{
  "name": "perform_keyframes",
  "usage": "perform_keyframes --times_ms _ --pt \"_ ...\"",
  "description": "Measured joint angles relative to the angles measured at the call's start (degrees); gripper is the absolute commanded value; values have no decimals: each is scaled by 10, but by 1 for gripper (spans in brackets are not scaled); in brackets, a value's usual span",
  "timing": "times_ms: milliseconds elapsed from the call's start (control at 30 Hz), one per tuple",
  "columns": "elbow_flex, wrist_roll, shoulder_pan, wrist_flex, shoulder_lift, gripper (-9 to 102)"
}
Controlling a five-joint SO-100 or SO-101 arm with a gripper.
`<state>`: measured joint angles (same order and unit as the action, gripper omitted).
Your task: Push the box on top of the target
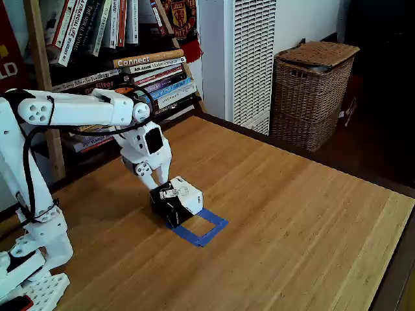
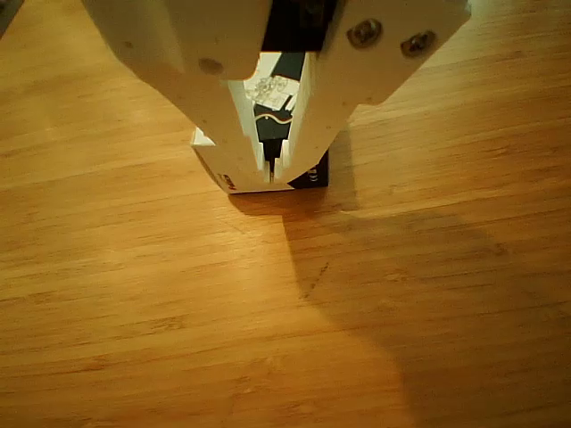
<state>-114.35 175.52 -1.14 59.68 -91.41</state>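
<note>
Small black cube box with white printed top (image 1: pixel 177 200) sits overlapping near corner of blue tape square outline (image 1: pixel 206 228) on wooden worktop (image 1: pixel 292 214). White jaws pressed nearly together, against box's far face. Looks light, rigid; push low, centred.

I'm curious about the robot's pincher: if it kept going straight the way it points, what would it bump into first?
Most likely the box. The gripper points down at its near edge, apparently already touching it.
</note>
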Motion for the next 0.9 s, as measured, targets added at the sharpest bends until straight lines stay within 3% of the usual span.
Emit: perform_keyframes --times_ms 900 --pt "-1 76 40 46 -16 0"
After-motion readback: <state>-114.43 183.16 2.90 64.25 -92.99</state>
